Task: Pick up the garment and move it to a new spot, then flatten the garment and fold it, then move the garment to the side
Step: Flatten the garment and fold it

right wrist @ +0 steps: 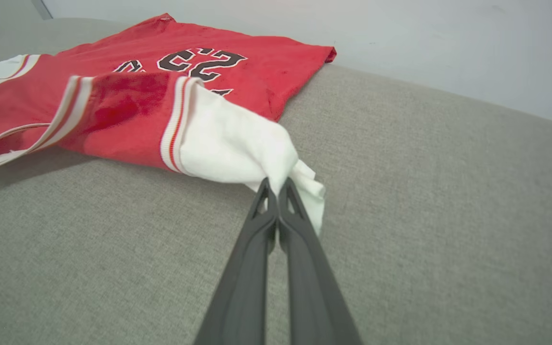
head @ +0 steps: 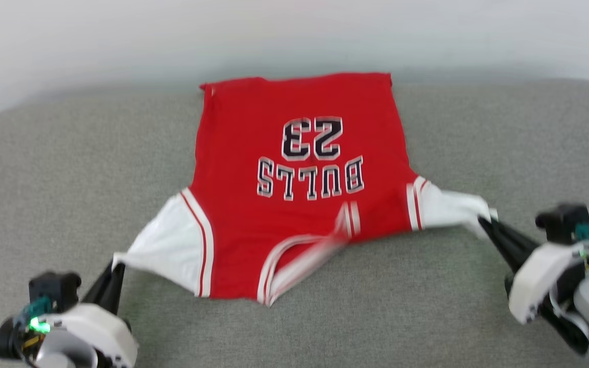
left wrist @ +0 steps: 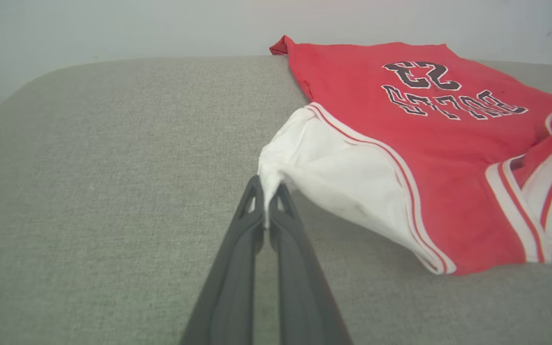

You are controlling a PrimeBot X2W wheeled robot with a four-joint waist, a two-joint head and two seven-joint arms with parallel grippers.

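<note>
Both left tool (head: 115, 266) and right tool (head: 483, 221) pinch the garment (head: 243, 214), printed BULLS 23.

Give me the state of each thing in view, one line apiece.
garment: spread print-side up, hem far, pulled taut by its sleeves.
left sleeve: white, stretched out, tip pinched.
right sleeve: white, bunched at the pinched tip.
collar: rumpled, folded over, blurred.
left gripper: shut on the left sleeve's tip.
right gripper: shut on the right sleeve's tip.
grey cushion: flat, carrying the garment.
</note>
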